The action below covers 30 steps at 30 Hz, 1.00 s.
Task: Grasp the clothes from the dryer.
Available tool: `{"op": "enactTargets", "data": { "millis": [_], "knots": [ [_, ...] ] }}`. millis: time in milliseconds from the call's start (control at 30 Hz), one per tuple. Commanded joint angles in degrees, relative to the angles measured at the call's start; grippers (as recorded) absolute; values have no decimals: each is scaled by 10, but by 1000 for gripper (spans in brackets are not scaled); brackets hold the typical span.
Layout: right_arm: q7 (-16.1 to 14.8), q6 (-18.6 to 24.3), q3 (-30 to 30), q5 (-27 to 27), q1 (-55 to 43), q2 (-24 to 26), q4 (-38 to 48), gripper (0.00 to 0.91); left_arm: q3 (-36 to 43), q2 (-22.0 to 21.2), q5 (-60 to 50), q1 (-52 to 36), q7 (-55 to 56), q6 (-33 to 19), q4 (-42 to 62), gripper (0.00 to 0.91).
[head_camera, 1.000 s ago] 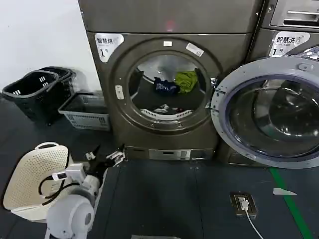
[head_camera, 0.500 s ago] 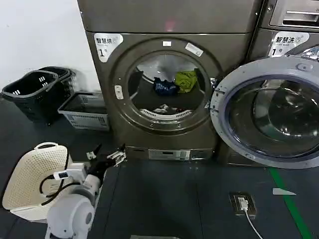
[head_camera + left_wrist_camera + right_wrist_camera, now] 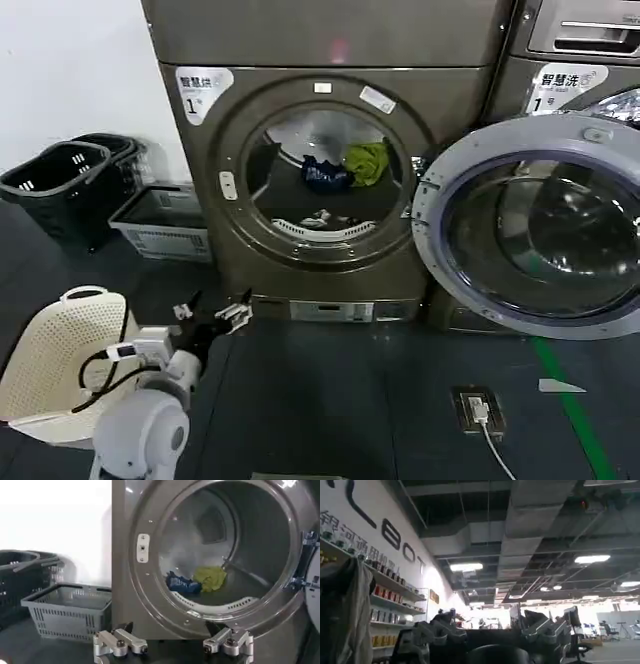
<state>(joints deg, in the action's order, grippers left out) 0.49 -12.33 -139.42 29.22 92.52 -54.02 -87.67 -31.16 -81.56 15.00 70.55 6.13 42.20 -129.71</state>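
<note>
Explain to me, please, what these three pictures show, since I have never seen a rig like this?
They come from one two-armed robot at the same moment. The head view looks down at the floor in front of a bronze-grey dryer whose glass door is swung open to the robot's right. Inside the drum lie the clothes: a dark blue piece, a yellow-green one, and a patterned one nearer the rim. The left gripper is low in front of the dryer with its fingers open, holding nothing. The left wrist view looks past that same gripper into the drum. The right wrist view points at a ceiling and shelves, with the right gripper open and idle. On the floor are a cream basket, a grey basket and black baskets.
</note>
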Motion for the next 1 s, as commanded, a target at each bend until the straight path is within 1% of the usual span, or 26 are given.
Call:
{"op": "enactTargets", "data": {
  "millis": [33, 1000],
  "knots": [
    [0, 1, 0, 1, 0, 0, 0, 907, 0, 0, -1, 1, 0, 28, 0, 907],
    [0, 4, -4, 0, 1, -2, 7, 907, 5, -7, -14, -1, -7, 28, 6, 907]
  ]
}}
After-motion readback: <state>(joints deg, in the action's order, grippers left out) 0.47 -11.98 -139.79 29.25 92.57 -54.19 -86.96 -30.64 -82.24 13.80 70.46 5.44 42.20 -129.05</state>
